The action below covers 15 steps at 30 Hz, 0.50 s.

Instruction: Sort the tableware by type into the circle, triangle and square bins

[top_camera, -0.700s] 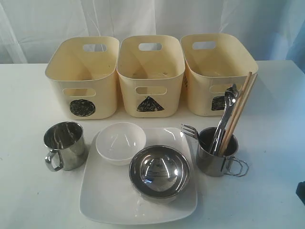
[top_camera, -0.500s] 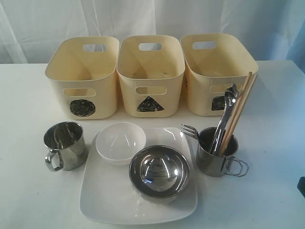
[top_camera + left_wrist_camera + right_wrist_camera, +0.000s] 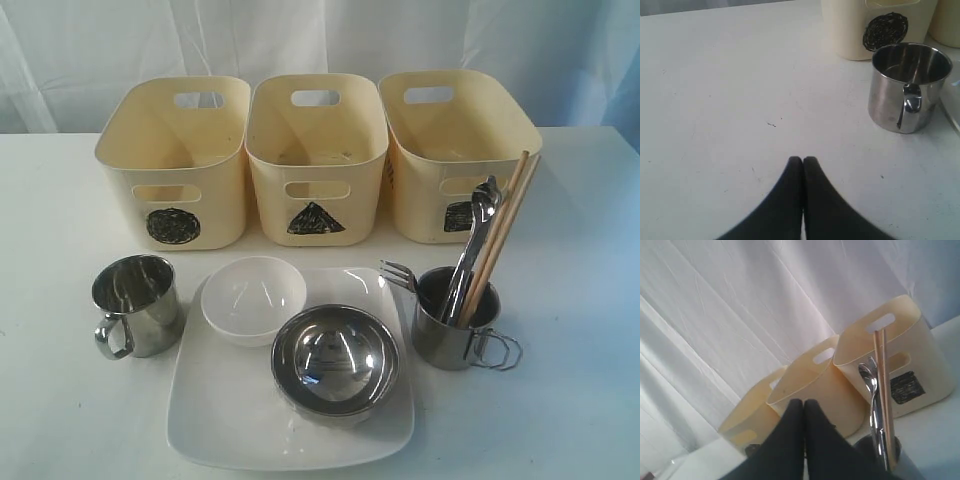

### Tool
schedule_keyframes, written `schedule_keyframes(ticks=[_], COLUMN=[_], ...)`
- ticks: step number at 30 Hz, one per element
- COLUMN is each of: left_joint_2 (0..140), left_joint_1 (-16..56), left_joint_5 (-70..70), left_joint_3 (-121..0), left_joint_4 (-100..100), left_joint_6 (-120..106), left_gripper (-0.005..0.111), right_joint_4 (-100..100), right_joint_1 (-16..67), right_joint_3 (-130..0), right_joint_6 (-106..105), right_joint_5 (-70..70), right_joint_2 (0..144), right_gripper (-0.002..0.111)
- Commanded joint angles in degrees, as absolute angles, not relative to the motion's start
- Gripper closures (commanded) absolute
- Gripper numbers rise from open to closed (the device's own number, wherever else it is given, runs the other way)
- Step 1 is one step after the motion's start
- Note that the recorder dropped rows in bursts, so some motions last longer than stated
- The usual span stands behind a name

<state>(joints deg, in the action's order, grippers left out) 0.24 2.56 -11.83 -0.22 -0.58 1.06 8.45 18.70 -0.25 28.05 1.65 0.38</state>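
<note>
Three cream bins stand in a row at the back: circle [image 3: 172, 150], triangle [image 3: 316, 150], square [image 3: 455, 140]. In front, a square white plate [image 3: 230, 420] carries a small white bowl [image 3: 253, 297] and a steel bowl [image 3: 335, 360]. One steel mug [image 3: 135, 303] stands left of the plate. Another mug [image 3: 450, 325] on the right holds metal cutlery [image 3: 475, 235] and wooden chopsticks [image 3: 505, 225]. My left gripper [image 3: 803, 159] is shut and empty over bare table, short of the left mug [image 3: 907, 87]. My right gripper [image 3: 803, 402] is shut and empty, near the chopsticks [image 3: 882, 390].
A white table [image 3: 560, 420] holds everything and a white curtain [image 3: 320, 35] hangs behind the bins. Neither arm shows in the exterior view. A fork [image 3: 397, 273] leans out of the right mug toward the plate.
A dark piece of the right arm at the exterior view's lower right edge has slipped out of the picture. The tableware and bins have not moved.
</note>
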Motion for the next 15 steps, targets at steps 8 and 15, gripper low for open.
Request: schedule_keyframes(ticks=[8, 15], left_joint_2=[0.00, 0.00], left_joint_1=[2.44, 2.44], left_joint_5=[-11.62, -11.62], left_joint_3=[0.00, 0.00], left_joint_4=[-0.79, -0.79], left_joint_6=[1.26, 1.26], left_gripper=[0.107, 0.107], right_joint_4=[8.68, 8.68], right_joint_1=[18.90, 18.90], right_joint_3=[-2.52, -15.42], right_joint_6=[33.37, 23.60], right_joint_5=[2.95, 4.06], right_joint_2=[6.53, 25.82], right_gripper=[0.108, 0.108])
